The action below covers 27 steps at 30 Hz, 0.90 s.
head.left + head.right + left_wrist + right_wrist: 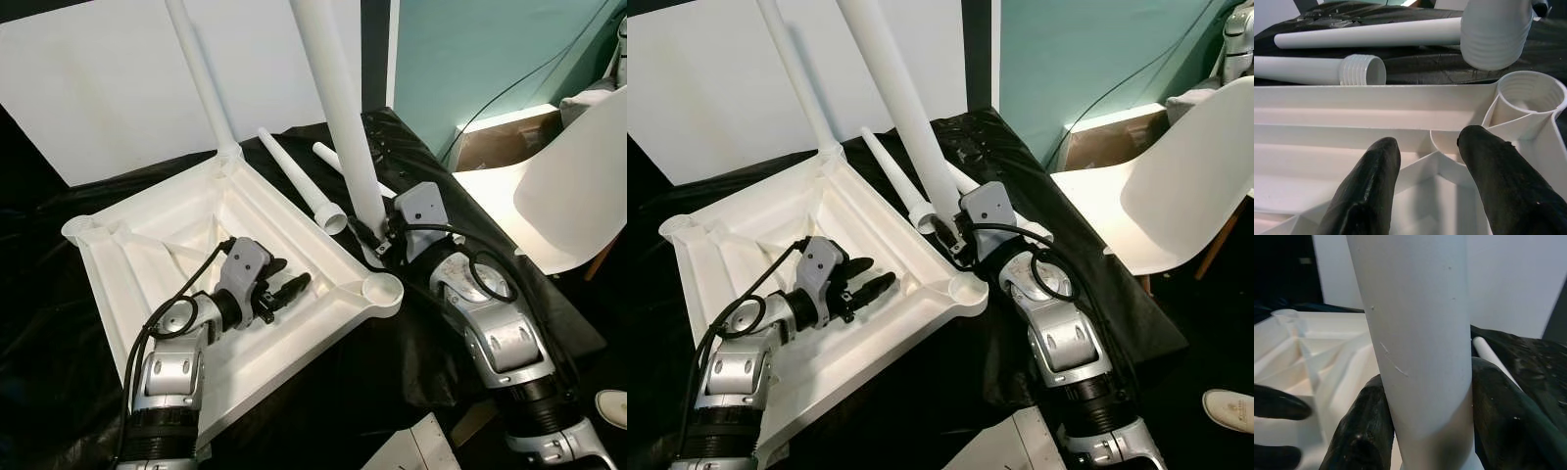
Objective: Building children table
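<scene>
So right claw (377, 238) grips a tilted leg (338, 108) beside the tabletop's (137, 284) corner socket (382, 290); left claw (289, 289) hovers wide inside.

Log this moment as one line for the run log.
right gripper: shut on leg, held above corner socket | left gripper: open, over tabletop | one leg fitted | two legs loose on cloth

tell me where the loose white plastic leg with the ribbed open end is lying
The loose white ribbed-end leg lies on the black cloth just beyond the upturned white tabletop, left of the right gripper.
</scene>
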Tool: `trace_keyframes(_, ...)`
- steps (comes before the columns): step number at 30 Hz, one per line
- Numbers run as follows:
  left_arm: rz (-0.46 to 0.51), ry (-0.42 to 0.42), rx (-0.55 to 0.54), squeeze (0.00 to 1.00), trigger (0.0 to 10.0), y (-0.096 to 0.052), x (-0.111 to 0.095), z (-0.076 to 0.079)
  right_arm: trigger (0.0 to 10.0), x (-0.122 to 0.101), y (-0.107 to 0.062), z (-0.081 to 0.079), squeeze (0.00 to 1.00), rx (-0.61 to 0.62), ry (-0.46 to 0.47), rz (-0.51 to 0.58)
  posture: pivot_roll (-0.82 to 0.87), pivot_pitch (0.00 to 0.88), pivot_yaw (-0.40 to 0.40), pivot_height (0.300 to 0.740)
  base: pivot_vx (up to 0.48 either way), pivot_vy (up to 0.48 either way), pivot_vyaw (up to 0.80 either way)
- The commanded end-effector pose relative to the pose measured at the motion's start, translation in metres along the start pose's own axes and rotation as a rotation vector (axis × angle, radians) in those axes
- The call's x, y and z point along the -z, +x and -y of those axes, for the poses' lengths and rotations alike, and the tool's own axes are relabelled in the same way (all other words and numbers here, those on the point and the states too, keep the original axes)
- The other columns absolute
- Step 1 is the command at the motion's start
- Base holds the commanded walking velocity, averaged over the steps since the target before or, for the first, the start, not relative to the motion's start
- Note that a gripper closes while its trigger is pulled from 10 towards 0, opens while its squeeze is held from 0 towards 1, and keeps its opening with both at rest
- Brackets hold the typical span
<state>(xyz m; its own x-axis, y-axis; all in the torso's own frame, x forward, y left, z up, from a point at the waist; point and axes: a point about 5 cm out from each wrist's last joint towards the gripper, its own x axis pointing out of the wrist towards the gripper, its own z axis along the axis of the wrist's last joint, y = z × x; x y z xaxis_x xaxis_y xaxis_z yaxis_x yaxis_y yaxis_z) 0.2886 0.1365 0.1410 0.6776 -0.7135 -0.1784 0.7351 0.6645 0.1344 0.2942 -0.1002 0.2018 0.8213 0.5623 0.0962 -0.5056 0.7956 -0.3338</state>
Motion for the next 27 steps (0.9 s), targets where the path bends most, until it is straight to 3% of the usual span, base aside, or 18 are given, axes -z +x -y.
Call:
trace_keyframes(1,-0.017,0.001,0.079,0.00,10.0,-0.004,0.002,0.003,10.0,0.000,-0.002,-0.005,0.00,-0.029,0.012,0.001,-0.11,0.000,0.125,0.740,0.000,0.000,0.00)
trace_keyframes(8,-0.029,0.004,0.079,0.00,10.0,-0.003,0.002,0.003,10.0,0.002,-0.013,-0.006,0.00,-0.040,0.005,-0.023,-0.12,0.000,0.125,0.740,0.000,0.000,0.00)
trace_keyframes(14,-0.106,0.014,0.133,0.00,10.0,-0.007,0.011,0.009,10.0,0.005,-0.023,-0.009,0.00,-0.073,0.013,-0.053,-0.13,0.000,0.126,0.740,0.000,0.000,0.00)
trace_keyframes(21,-0.218,0.005,0.287,0.00,10.0,-0.019,0.025,0.020,10.0,0.015,-0.032,-0.013,0.00,-0.110,0.036,-0.095,-0.14,0.000,0.131,0.740,0.000,0.000,0.00)
trace_keyframes(23,-0.224,0.011,0.281,0.00,10.0,-0.019,0.026,0.019,10.0,0.018,-0.033,-0.014,0.00,-0.112,0.038,-0.104,-0.14,0.000,0.131,0.740,0.000,0.000,0.00)
trace_keyframes(27,-0.185,0.065,0.165,0.00,10.0,-0.010,0.023,0.008,10.0,0.023,-0.031,-0.014,0.00,-0.086,0.050,-0.103,-0.13,0.000,0.132,0.740,0.000,0.000,0.00)
